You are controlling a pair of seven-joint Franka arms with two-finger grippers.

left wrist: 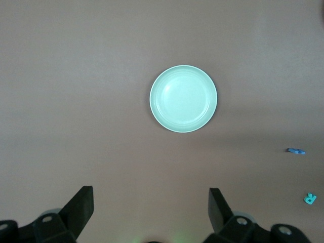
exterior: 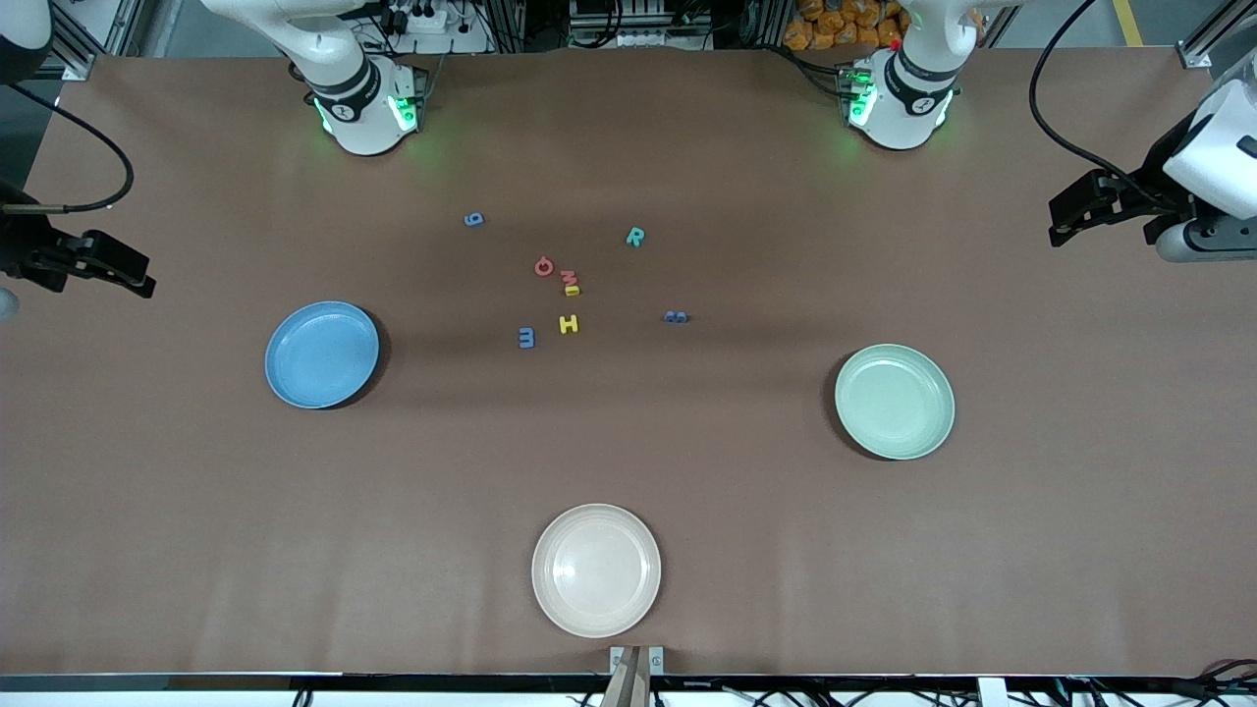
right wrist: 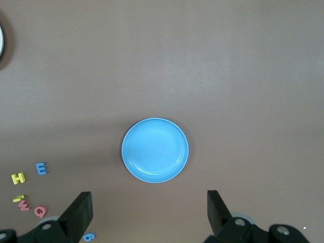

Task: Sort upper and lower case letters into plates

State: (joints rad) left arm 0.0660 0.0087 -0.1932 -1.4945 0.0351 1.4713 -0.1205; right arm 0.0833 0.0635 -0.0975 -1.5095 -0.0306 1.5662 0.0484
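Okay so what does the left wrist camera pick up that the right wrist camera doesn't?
Only the left wrist view shows the mint green plate, empty, with the teal R and a blue letter lying on its side, under the open left gripper.

Only the right wrist view shows the blue plate, also empty, plus the yellow H, blue E, pink Q and blue g, under the open right gripper.

Both show the brown table and no letter in a plate yet.
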